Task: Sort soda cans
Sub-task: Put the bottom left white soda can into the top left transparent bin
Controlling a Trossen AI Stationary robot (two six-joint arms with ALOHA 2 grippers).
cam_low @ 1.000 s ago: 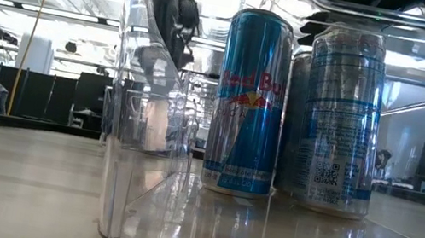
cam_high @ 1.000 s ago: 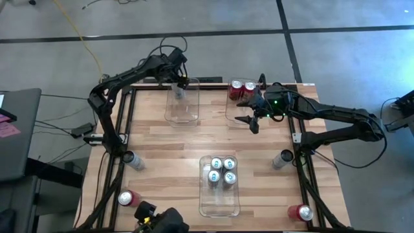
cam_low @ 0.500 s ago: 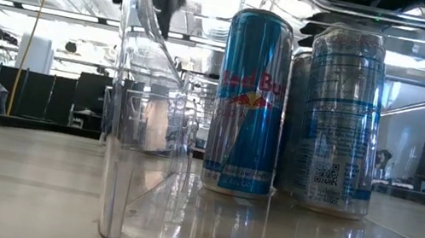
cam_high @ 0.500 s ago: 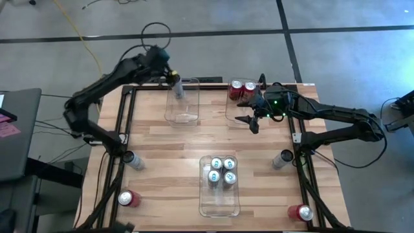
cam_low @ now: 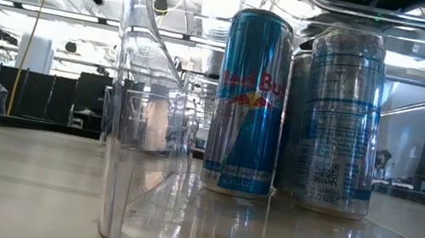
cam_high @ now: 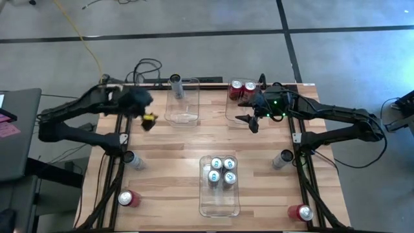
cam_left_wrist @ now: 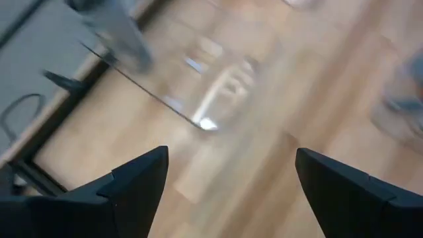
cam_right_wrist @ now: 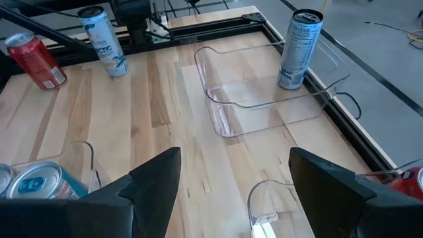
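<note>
High view is showing the wooden counter [cam_high: 194, 139] with three clear plastic bins, one for each kind of can, so like is going with like. The clear bin at twelve o'clock [cam_high: 182, 103] is holding one grey-silver soda can [cam_high: 175, 85], standing up in its far corner. The clear bin at one o'clock [cam_high: 238, 103] is holding two red soda cans [cam_high: 242, 88], side by side. The clear bin at six o'clock [cam_high: 218, 186] is holding four pale blue-and-silver soda cans [cam_high: 220, 171], packed close so more can fit.

Four cans are waiting outside the bins: a grey can at eight o'clock [cam_high: 132, 158], a red can at seven o'clock [cam_high: 128, 198], a grey can at four o'clock [cam_high: 283, 158] and a red can at five o'clock [cam_high: 301, 211].

The left gripper [cam_high: 143, 110] is moving over the counter's edge at ten o'clock, just left of the grey can's bin. Its fingers [cam_left_wrist: 135, 182] are spread and holding nothing. I think it is ready to fetch another can.

The right gripper [cam_high: 249, 120] is hanging just beside the red cans' bin, fingers [cam_right_wrist: 155, 178] spread and empty, waiting.
</note>
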